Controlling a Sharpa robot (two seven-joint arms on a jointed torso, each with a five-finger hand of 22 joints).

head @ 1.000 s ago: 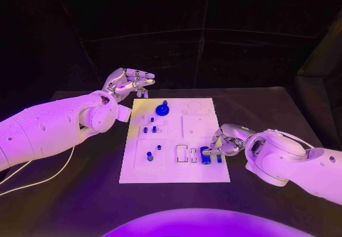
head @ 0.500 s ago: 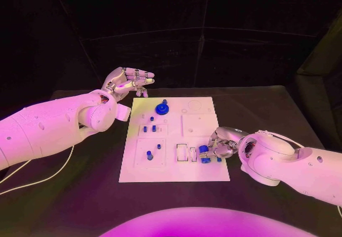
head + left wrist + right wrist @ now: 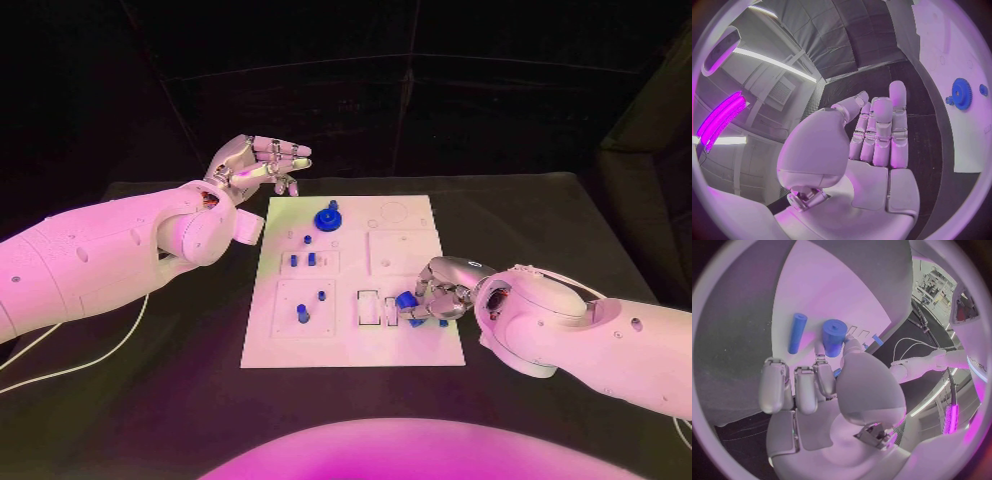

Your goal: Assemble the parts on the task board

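The right hand [image 3: 444, 290] is sitting low over the near right part of the task board [image 3: 353, 345], its fingers curled around a stubby blue cylinder [image 3: 833, 337] that it is pinching between thumb and fingertips. In the right wrist view a slimmer blue rod [image 3: 797, 333] is lying flat on the white plate just beside the held piece, apparently apart from the fingers, though the gap is hard to judge. The left hand [image 3: 260, 166] is hovering off the board's far left corner, fingers loosely bent and holding nothing. A blue gear [image 3: 329, 220] is standing on the far end of the board, near that hand, with small blue pegs [image 3: 302, 262] standing in the board's left half.
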